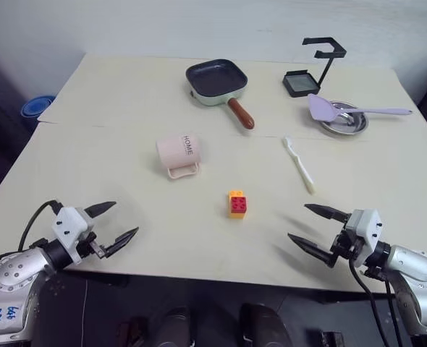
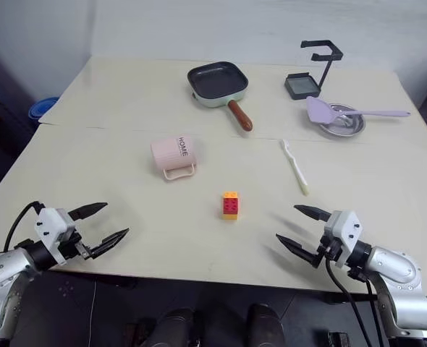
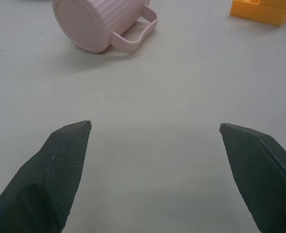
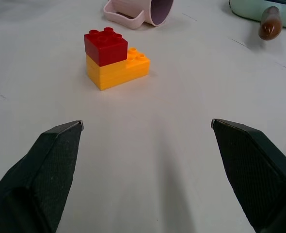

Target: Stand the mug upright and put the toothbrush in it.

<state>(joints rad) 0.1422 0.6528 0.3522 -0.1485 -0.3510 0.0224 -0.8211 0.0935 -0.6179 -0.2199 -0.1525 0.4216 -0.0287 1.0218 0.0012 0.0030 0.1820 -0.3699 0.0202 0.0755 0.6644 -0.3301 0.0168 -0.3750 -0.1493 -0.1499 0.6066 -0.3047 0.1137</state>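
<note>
Nothing is done yet: the mug (image 1: 178,154) lies on its side mid-tabletop, and the toothbrush (image 1: 299,164) lies flat toward the right edge, well apart from it. The left gripper (image 1: 111,225) and right gripper (image 1: 316,229) hang empty at the near edge, fingers spread wide.

Pink mug (image 1: 178,153), white toothbrush (image 1: 299,165), red-orange brick (image 1: 237,204).

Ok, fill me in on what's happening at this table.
Nothing is being handled yet. The left gripper and right gripper both hang open over the near edge of the table, holding nothing. The mug lies on its side, and the toothbrush lies flat on the table, off toward the right arm's side.
</note>
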